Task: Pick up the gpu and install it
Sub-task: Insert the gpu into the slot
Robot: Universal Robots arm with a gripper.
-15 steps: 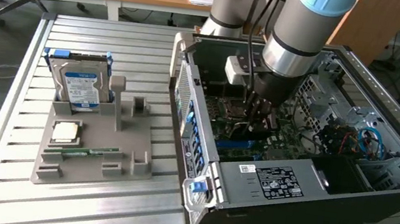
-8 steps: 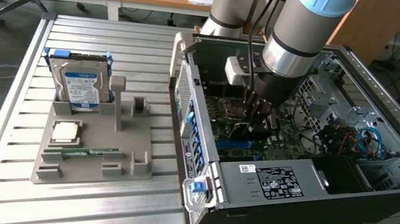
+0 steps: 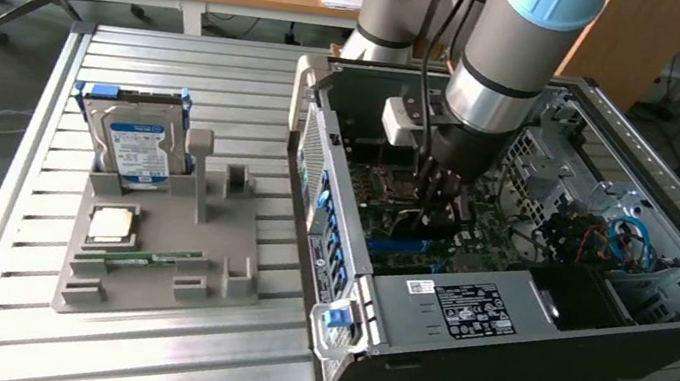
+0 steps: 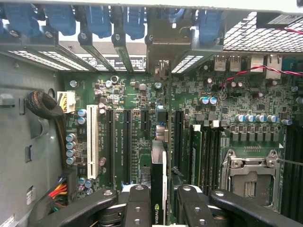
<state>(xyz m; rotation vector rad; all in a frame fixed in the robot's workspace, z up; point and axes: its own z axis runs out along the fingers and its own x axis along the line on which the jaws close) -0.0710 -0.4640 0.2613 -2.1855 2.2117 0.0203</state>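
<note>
Jaws half-closed, gripping the gpu [image 4: 158, 182] edge-on, right over the motherboard [image 4: 137, 97] slots, motherboard down inside the open computer case [image 3: 458, 309].

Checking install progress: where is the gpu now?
In the wrist view the gpu stands edge-on between the jaws of the gripper, inside the open computer case, over the motherboard between its black expansion slots and the memory sticks.

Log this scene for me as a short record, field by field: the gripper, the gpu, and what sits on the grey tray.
gripper: inside the open computer case, shut on the gpu
gpu: edge-on between the fingers, over the motherboard slots
seated: cannot tell
grey tray: on the exterior view's left of the case, holding hard drive, processor, memory stick
</note>
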